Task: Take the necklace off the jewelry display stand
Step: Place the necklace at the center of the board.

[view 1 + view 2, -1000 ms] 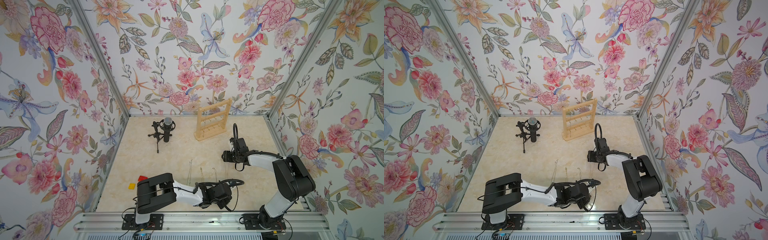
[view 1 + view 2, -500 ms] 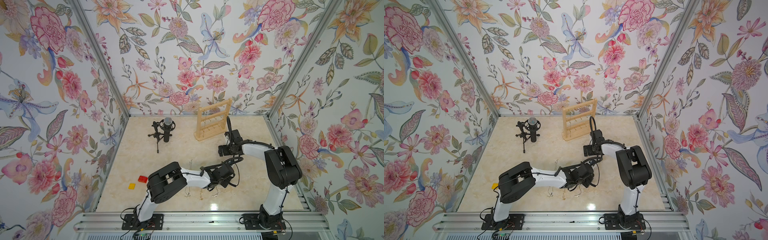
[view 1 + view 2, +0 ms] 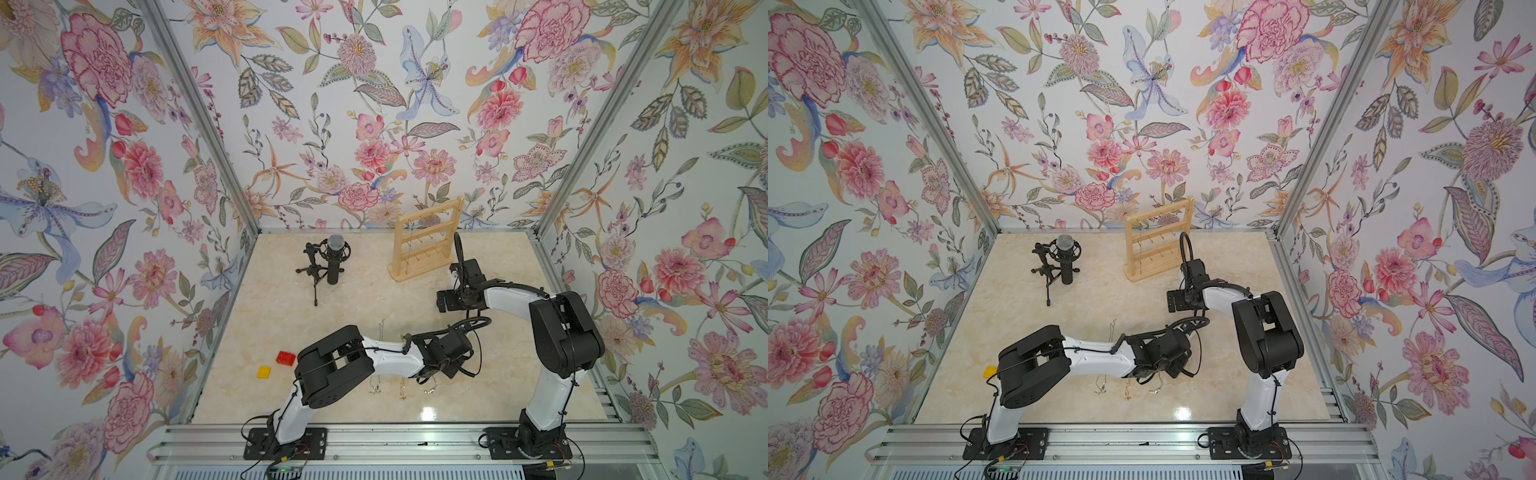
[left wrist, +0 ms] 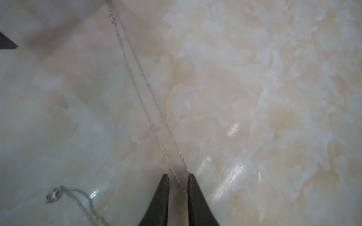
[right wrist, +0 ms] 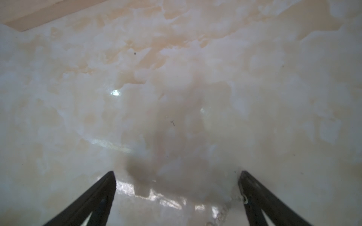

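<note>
At the far left of the marble tabletop [image 3: 353, 291] lie a yellow block [image 3: 263, 371] and a red block [image 3: 285, 358], with the black microphone tripod [image 3: 322, 266] further back; none of them bears on the job. Next come loose chains [image 3: 376, 388] laid side by side at the front. The necklace [image 4: 164, 119] in play is one of these. It is off the rack and stretched flat in two thin silver strands that run from its clasp [image 4: 111, 16] into the left hand [image 4: 177, 175]. That hand's jaws stand almost together with a narrow gap, and the strands pass between them; whether they pinch the chain I cannot tell. A neighbouring pendant [image 4: 53, 195] lies near it.

Further right and back, the jewelry display stand [image 3: 428, 241] is upright. Faint threads seem to hang from its left hooks, but they are too fine to be sure. Rightmost, the right hand [image 5: 176, 173] hangs close over the end of the chain near the stand's base, jaws spread wide and holding nothing.

By its look, such a chain is very light, limp and slippery, and it is likely to snag or tangle with its neighbours. It is best taken across both strands together, near the clasp end or just under a hook, and lifted upward, not dragged by the pendant
</note>
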Controlling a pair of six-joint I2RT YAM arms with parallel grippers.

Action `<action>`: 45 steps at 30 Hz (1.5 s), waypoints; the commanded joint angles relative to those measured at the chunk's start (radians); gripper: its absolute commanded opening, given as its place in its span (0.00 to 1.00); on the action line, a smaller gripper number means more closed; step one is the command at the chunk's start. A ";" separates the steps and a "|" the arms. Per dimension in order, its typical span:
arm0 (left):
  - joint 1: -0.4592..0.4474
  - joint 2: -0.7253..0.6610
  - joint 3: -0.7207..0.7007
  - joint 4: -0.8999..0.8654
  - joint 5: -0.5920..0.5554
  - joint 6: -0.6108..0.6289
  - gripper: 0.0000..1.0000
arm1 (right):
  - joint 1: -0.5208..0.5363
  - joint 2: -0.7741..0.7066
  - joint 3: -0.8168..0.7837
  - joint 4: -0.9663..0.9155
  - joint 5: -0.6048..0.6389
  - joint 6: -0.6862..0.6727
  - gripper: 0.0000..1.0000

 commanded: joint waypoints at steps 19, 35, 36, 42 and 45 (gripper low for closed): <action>0.013 0.024 -0.025 -0.053 0.038 -0.020 0.11 | 0.043 0.054 0.102 -0.142 0.092 -0.130 1.00; 0.020 0.010 -0.036 -0.047 0.041 -0.019 0.05 | 0.036 0.062 0.128 -0.165 0.076 -0.133 1.00; 0.022 0.007 -0.032 -0.051 0.039 -0.015 0.08 | 0.035 0.063 0.126 -0.165 0.074 -0.133 1.00; 0.033 -0.036 0.033 -0.118 -0.028 0.019 0.14 | 0.034 0.067 0.114 -0.164 0.070 -0.134 1.00; 0.075 -0.068 0.071 -0.141 -0.080 0.019 0.20 | 0.033 0.068 0.112 -0.164 0.068 -0.134 1.00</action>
